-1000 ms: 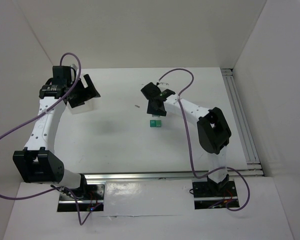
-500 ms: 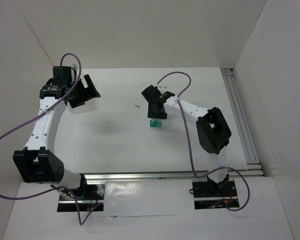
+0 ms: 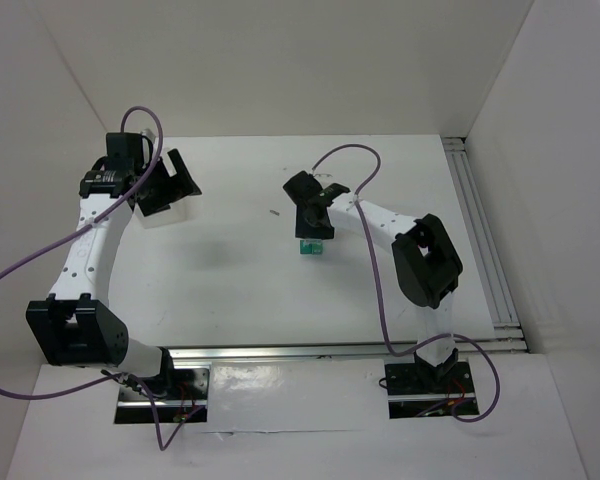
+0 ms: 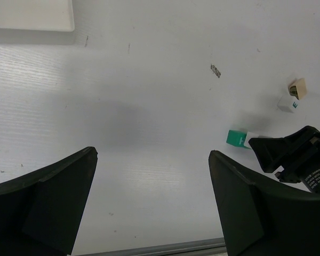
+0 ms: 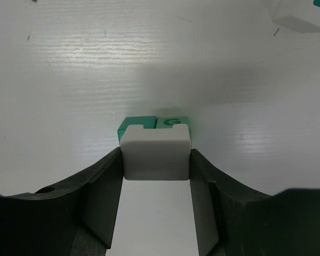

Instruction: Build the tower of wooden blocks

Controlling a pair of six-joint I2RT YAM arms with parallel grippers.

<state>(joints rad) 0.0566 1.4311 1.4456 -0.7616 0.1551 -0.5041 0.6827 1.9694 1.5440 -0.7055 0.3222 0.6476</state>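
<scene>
White cube (image 5: 156, 152), level and square-on, pinched by right gripper (image 5: 156, 161) above teal-green cube (image 5: 173, 121); left gripper (image 4: 152, 160) splayed wide.

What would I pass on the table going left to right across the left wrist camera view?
tray → dark speck → teal-green block → small white cube
</scene>
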